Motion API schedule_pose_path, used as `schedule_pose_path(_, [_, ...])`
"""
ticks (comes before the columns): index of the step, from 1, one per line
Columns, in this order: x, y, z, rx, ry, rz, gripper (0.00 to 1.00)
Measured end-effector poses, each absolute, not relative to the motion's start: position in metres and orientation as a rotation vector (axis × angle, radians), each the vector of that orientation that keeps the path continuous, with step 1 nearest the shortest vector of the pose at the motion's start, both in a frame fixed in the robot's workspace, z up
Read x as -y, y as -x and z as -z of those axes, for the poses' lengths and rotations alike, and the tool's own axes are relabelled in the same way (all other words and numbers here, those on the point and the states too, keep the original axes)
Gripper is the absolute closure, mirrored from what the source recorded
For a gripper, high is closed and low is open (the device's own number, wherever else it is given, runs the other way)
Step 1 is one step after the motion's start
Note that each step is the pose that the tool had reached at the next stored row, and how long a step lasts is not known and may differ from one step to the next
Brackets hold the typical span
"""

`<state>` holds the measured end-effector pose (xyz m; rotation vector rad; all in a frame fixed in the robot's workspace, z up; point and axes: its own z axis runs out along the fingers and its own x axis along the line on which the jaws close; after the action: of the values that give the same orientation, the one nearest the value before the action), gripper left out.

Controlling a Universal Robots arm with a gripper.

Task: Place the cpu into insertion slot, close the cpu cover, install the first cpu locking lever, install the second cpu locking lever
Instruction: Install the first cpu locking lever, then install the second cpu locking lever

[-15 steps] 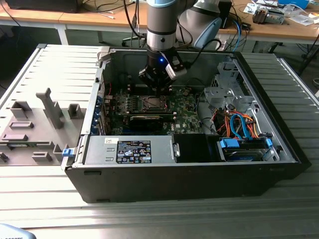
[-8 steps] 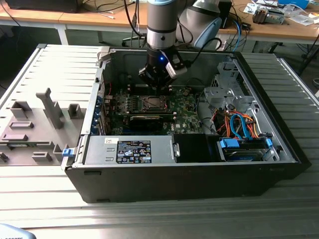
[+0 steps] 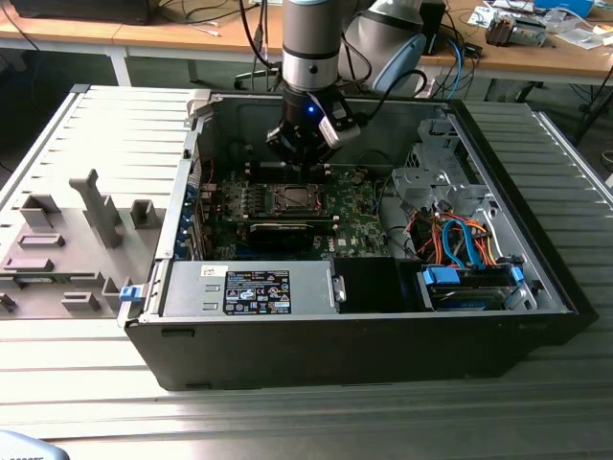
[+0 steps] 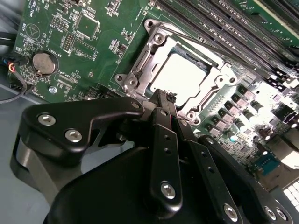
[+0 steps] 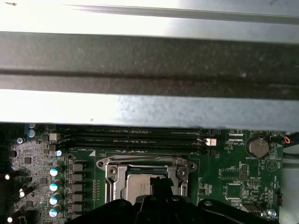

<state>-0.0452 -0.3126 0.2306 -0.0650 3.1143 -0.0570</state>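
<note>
The cpu [image 4: 184, 77] lies flat in the insertion slot [image 4: 140, 65] on the green motherboard, its silver top showing. The cpu cover [image 4: 218, 80] lies down around it as a silver frame. My gripper [image 4: 163, 97] hangs just above the socket's edge, its black fingers [image 4: 164, 140] shut together with nothing between them. In the exterior view the gripper [image 3: 305, 171] reaches down into the open computer case, right over the socket [image 3: 292, 199]. In the first wrist view the fingertips [image 5: 156, 184] cover part of the cpu [image 5: 138, 186] and cover frame [image 5: 145, 163].
Long black memory slots [image 4: 233, 23] run beside the socket. A coin battery [image 4: 43, 62] sits on the board. The case wall [image 5: 149, 60] rises close behind the arm. Coloured cables [image 3: 460, 240] and a drive bay [image 3: 469, 286] fill the exterior view's right. A grey fixture tray [image 3: 77, 249] lies outside.
</note>
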Motion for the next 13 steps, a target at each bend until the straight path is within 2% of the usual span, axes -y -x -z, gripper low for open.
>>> schedule_pose_path(4, [0.313,0.045,-0.236,-3.114,0.065,0.067,0.89])
schedule_pose_path(7, [0.313,0.045,-0.251,-3.114,0.065,0.093,0.89])
schedule_pose_path(13, [0.313,0.045,-0.252,-3.114,0.065,0.093,0.89])
